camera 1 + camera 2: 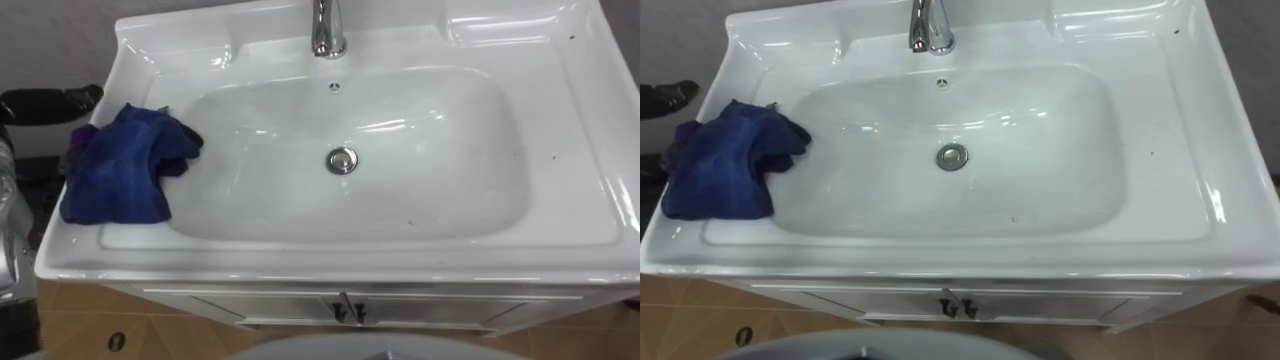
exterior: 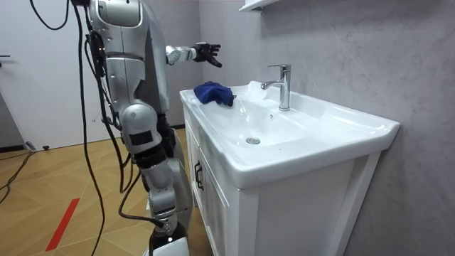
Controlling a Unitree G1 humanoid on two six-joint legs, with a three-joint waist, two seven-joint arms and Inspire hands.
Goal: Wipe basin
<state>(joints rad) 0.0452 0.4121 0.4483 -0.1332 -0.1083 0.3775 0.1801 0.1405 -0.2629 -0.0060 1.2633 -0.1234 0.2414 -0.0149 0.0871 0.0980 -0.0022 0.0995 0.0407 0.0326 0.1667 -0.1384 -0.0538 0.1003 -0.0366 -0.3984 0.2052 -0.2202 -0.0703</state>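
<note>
- The left hand point(image 1: 45, 103) hovers off the outer left edge of the white ceramic basin point(image 1: 560, 150), its dark fingers spread loosely and holding nothing.
- The crumpled dark blue cloth point(image 1: 125, 165) lies on the basin's rim just beside and below this hand, on its bowl side, not touching it.
- Further from the hand, the bowl, the round metal drain point(image 1: 342, 160) and the chrome tap point(image 1: 327, 30) stand untouched.
- Judged from this, no wiping stroke is underway. A few small dark specks point(image 1: 553, 157) sit on the rim farthest from the hand.
- What is left, it seems, is to grasp the cloth and wipe the bowl and rim.
</note>
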